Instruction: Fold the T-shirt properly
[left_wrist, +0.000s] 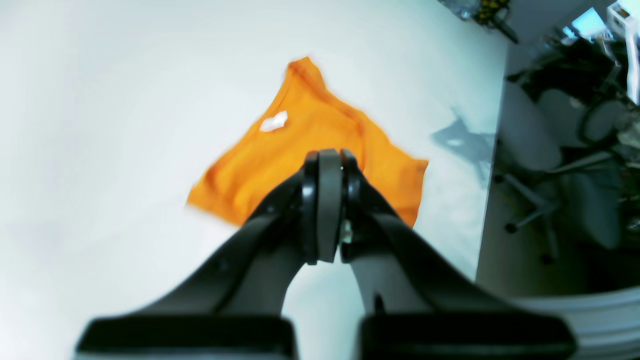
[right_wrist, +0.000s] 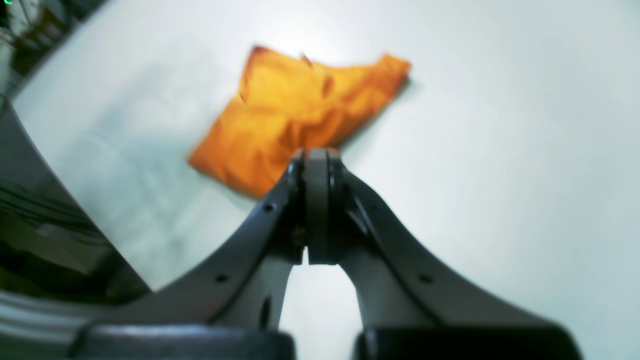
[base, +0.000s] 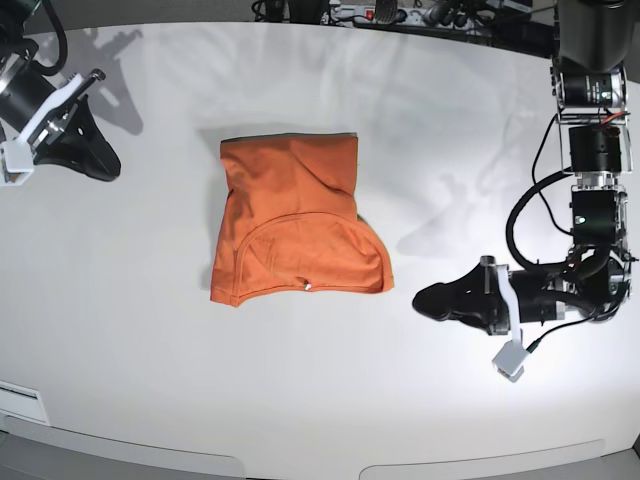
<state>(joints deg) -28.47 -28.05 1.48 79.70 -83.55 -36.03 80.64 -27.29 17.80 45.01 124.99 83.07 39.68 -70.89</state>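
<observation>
The T-shirt (base: 298, 220) lies in a compact, partly folded bundle on the white counter (base: 150, 350), out ahead of both grippers and touching neither. The left gripper (base: 430, 300) sits well above the counter with the shirt's nearer edge just ahead of its tips; its jaws are pressed together and hold nothing. The right gripper (base: 100, 160) is also closed and empty, with the shirt farther off in front of it. Judging from the curved neckline showing on top and the creased, uneven outline, the bundle looks folded but not yet tidy, though the folding is done and the arms are drawing back from the shirt. Were another fold needed, each gripper should open before it reaches the cloth, pinch only the corner nearest it, catch every layer of the thin fabric, and lift both corners together so the fold lands straight rather than dragging the bundle across the counter
</observation>
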